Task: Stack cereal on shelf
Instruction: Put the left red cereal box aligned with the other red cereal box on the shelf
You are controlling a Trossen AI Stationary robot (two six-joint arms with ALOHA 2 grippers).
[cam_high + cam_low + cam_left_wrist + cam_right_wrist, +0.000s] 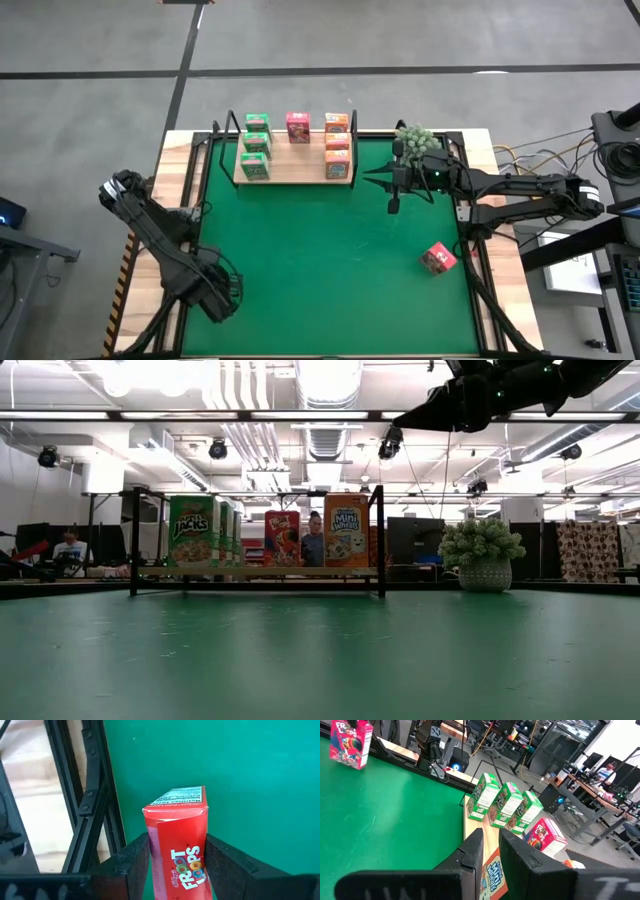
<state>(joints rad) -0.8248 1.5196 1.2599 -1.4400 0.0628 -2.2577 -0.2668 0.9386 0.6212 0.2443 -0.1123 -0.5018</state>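
The wooden shelf (295, 168) stands at the mat's far edge. It carries three green boxes (256, 145), one pink-red box (298, 127) and three orange boxes (337, 145). Another pink-red box (438, 258) lies tilted on the mat near the right edge. My left gripper (225, 292) is at the mat's near-left corner, shut on a red Froot Loops box (177, 845). In the right wrist view a red box (350, 742) hangs in my left gripper, above the mat. My right gripper (393, 195) hangs high, right of the shelf, holding nothing, its fingers (472, 850) a narrow gap apart. My left gripper pinches the red cereal box between its two fingers (132, 862), one on each broad side (151, 852), with a narrow side facing the wrist camera. The nutrition label faces sideways. The box is lifted clear.
A small potted plant (415, 140) stands just right of the shelf, beside my right gripper. A black frame (92, 795) borders the green mat (320, 260), with bare wood beyond it. The mat's middle holds nothing. People sit at desks in the room behind.
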